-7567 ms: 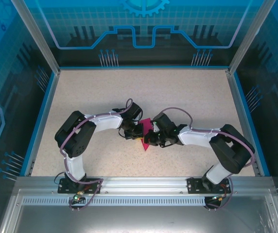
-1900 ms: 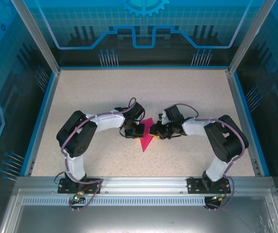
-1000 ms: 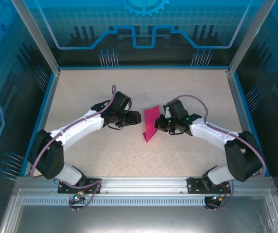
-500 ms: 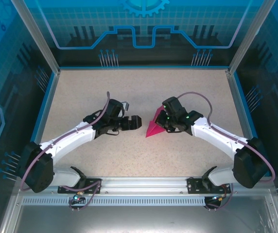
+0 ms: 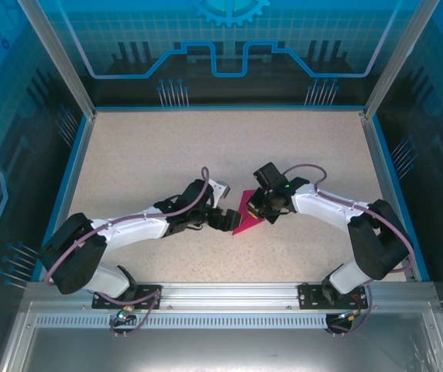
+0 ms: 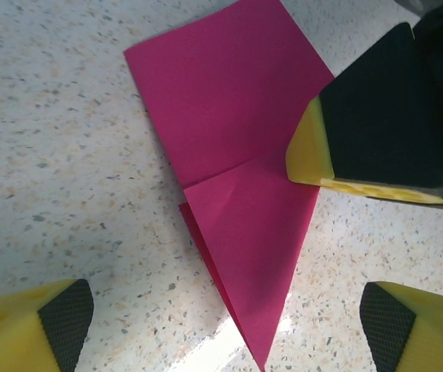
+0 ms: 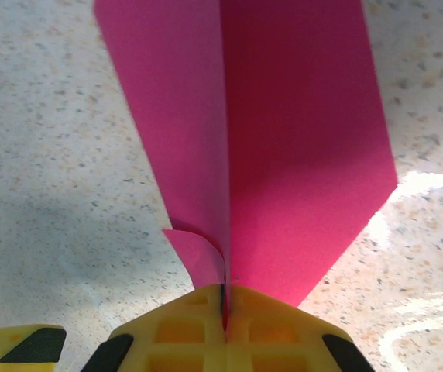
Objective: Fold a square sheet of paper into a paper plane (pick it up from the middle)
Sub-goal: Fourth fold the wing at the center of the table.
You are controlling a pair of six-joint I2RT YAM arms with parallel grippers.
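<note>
Shift | left hand [image 5: 224, 220] back beside paper plane [image 6: 233, 147] | right hand [image 7: 225, 301] pinching it

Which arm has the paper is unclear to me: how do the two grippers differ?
The left gripper is open, straddling the pointed end of the paper and holding nothing. The right gripper is shut, pinching the paper's edge. Both have yellow fingers with black pads.
</note>
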